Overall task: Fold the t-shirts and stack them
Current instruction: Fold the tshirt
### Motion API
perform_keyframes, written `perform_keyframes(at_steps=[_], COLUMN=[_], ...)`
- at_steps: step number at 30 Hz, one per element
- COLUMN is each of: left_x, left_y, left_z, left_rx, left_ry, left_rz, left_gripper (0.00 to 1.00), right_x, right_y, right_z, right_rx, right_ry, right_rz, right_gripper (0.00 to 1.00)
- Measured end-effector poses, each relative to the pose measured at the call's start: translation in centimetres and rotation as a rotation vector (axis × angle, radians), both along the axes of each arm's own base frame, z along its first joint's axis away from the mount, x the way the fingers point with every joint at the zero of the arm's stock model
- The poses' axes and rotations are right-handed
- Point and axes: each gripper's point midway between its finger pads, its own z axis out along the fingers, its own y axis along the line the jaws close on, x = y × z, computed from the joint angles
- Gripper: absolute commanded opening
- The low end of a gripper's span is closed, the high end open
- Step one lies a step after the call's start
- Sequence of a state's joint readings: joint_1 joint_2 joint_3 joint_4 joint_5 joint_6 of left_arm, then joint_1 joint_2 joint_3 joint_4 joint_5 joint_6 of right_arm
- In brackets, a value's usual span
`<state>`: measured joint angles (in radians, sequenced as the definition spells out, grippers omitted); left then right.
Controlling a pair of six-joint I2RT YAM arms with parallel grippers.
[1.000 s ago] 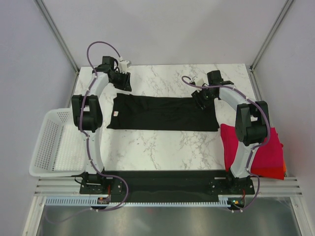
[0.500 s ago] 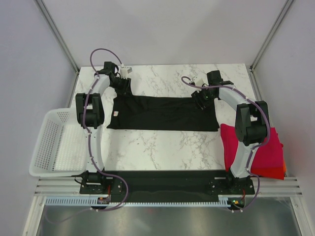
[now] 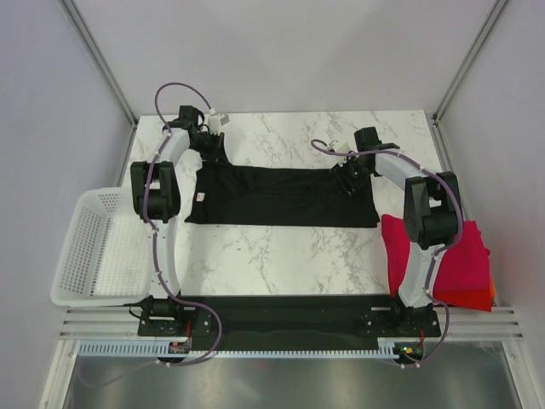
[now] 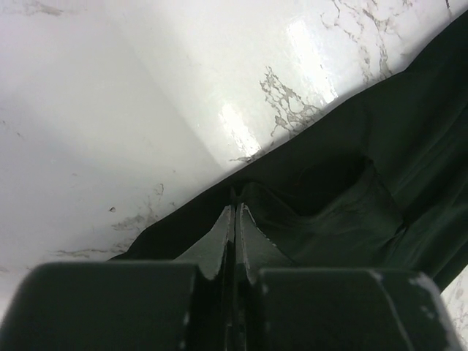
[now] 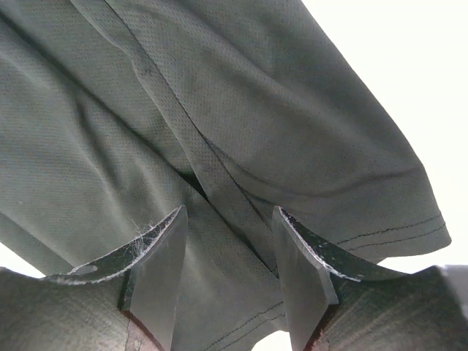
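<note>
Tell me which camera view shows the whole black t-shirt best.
Top external: the black t-shirt lies spread flat on the marble table, almost its full outline visible. Left wrist shows only an edge strip pinched in the shut left jaws. Right wrist shows only a hemmed corner beneath the open right jaws.

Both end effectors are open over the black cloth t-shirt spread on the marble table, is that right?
Not quite. Only the right end effector is open over the black cloth t-shirt; the left end effector is shut, pinching the shirt's edge, as the left wrist view shows. The shirt does lie spread on the marble table.
</note>
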<state>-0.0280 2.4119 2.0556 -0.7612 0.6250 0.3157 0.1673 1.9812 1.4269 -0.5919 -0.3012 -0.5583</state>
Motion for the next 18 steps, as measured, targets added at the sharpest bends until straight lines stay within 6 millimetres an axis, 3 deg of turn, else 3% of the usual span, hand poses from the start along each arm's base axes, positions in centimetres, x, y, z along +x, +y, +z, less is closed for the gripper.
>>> perform_keyframes(at_steps=[7,18], left_x=[0.1,0.1], left_y=[0.6,4.5], left_z=[0.1,2.6], left_rx=[-0.005,-0.001], left_ry=[-0.002,-0.036], left_rz=[0.011,0.084], left_gripper=[0.02,0.05], right_x=[0.0,0.5], right_y=[-0.2,-0.7], right_z=[-0.3,-1.8], right_rx=[-0.013,-0.046], right_ry=[0.000,-0.001], right_rz=[0.002,-0.007], right_gripper=[0.57,0.57])
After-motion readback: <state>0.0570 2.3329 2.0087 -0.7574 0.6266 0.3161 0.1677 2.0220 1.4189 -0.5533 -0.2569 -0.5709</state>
